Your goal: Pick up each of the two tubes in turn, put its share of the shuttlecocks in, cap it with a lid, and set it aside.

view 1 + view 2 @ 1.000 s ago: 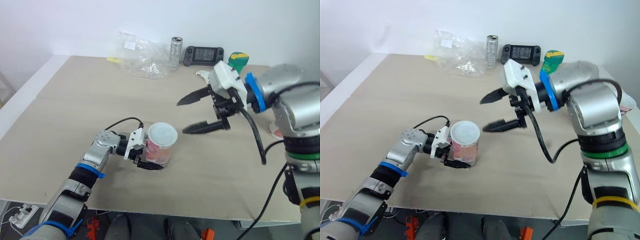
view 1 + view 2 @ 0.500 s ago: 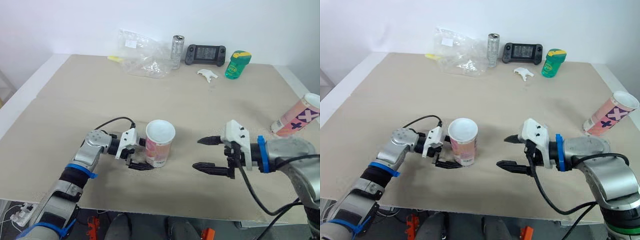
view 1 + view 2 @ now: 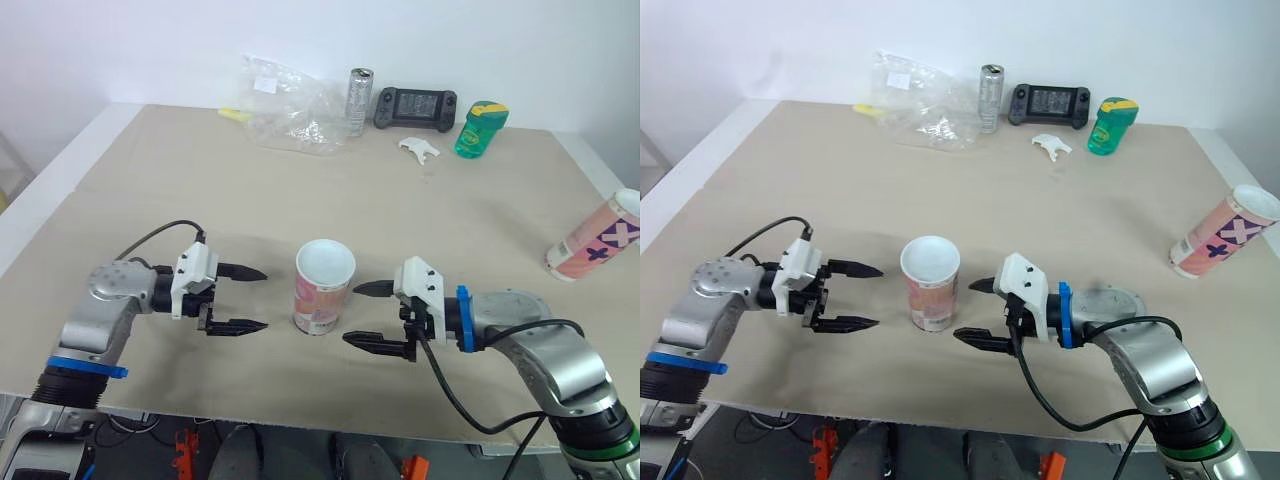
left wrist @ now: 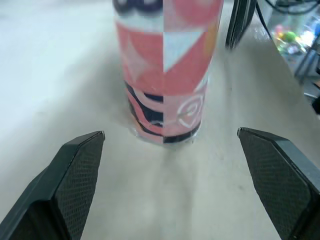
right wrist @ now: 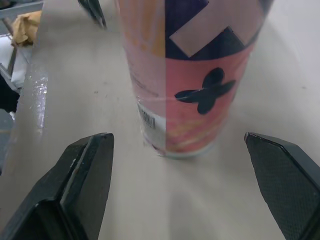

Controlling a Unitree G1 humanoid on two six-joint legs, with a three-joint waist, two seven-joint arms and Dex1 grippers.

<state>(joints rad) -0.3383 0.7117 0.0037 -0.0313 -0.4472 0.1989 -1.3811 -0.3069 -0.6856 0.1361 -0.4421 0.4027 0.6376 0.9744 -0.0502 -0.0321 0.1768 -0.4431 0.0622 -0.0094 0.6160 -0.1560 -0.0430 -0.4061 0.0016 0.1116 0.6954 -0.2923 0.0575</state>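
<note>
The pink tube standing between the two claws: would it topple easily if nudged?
Probably: the tube stands tall on a narrow round base, so a high push might tip it. Once down, its round body would likely roll. Its printed skin looks smooth, so perhaps slippery.

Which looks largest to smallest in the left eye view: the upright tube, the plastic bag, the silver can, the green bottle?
1. plastic bag
2. upright tube, helped by being nearer the camera
3. silver can and green bottle: they look much alike, so unranked
</note>
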